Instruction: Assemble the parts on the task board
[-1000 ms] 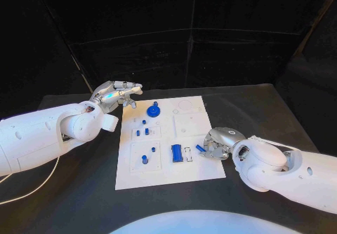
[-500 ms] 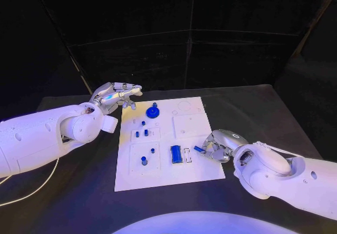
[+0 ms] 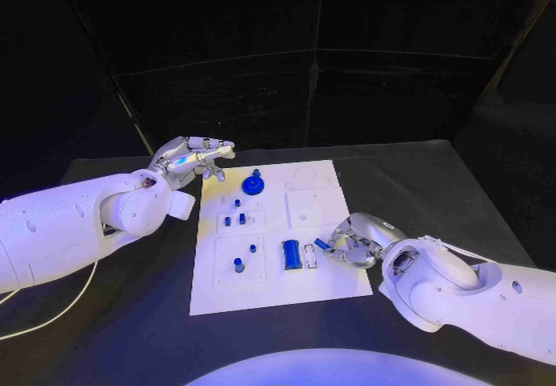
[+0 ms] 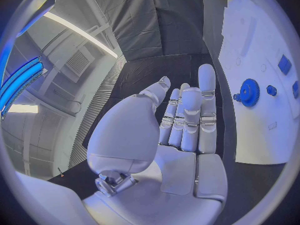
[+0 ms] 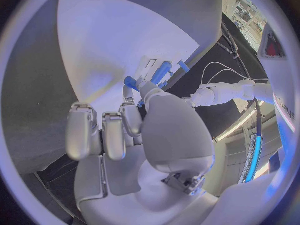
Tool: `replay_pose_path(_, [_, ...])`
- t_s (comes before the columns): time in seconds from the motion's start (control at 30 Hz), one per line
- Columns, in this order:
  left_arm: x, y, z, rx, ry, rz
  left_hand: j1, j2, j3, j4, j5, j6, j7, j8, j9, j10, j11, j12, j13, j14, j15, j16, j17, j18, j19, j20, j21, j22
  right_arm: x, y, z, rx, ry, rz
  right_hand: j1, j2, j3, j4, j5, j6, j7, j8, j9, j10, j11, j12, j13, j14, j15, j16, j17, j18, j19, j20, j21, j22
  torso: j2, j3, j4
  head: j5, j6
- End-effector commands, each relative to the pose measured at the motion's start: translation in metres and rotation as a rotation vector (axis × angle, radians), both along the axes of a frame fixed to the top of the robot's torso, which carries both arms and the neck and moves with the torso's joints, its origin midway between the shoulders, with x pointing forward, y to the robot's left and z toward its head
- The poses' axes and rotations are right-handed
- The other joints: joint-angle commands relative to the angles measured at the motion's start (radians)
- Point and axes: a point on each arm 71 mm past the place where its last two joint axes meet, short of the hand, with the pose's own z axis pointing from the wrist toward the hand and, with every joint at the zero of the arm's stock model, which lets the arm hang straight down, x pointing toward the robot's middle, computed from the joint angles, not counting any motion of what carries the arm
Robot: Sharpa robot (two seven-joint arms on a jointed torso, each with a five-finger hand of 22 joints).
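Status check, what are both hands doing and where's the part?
Left hand open, off the task board's far left corner. Right hand pinches a small blue part over the board's right side, beside the blue block. Nothing blocking.

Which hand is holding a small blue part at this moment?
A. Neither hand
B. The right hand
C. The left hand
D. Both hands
B: the right hand pinches a small blue part over the task board, while the left hand is open beside the board's far corner.
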Motion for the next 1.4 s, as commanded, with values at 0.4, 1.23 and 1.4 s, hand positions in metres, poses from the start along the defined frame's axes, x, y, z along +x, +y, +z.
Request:
replay_pose_path(0.4, [-0.001,-0.001,0.001,-0.006,-0.001,-0.016,0.004,0.005,-0.005,0.002,-0.005,-0.007,-0.002,0.006,0.000,-0.005,-0.002,0.004,0.001,-0.005,-0.001,-0.003,-0.001,0.013,-0.001,0.006,-0.006,-0.002,0.000,0.011,-0.009,-0.012,0.116,0.016,-0.064,-0.028,-0.036,0.029,0.041,0.039,-0.012,0.011,0.018,0.012,-0.007,0.008,0.033,0.091,-0.010,0.008,0.173,-0.005,0.006,-0.005,0.010,0.012,0.002,0.0008,-0.0014,0.004,-0.004])
replay_pose_path(1.23, [-0.001,-0.002,0.001,-0.001,0.000,-0.024,0.008,0.007,-0.006,0.000,-0.004,-0.009,-0.002,0.007,0.000,-0.009,-0.002,0.006,0.002,-0.007,-0.001,-0.003,-0.003,0.013,-0.001,0.006,-0.007,-0.002,0.001,0.017,-0.007,0.025,0.090,0.019,-0.129,-0.038,-0.153,0.087,0.202,0.067,-0.030,0.034,0.053,0.031,-0.023,0.030,0.049,0.098,-0.023,0.031,0.206,-0.013,0.024,-0.018,0.035,0.051,0.002,0.0008,-0.0021,0.005,-0.008])
replay_pose_path(1.4, [-0.002,-0.002,0.001,0.003,-0.002,-0.028,0.008,0.007,-0.006,0.000,-0.004,-0.009,-0.002,0.007,0.000,-0.009,-0.002,0.006,0.002,-0.007,-0.001,-0.003,-0.003,0.013,-0.001,0.006,-0.007,-0.002,0.001,0.019,-0.007,0.037,0.081,0.021,-0.124,-0.034,-0.157,0.087,0.212,0.067,-0.031,0.034,0.055,0.032,-0.024,0.032,0.050,0.098,-0.024,0.032,0.207,-0.013,0.025,-0.020,0.036,0.052,0.002,0.0007,-0.0014,0.006,-0.009])
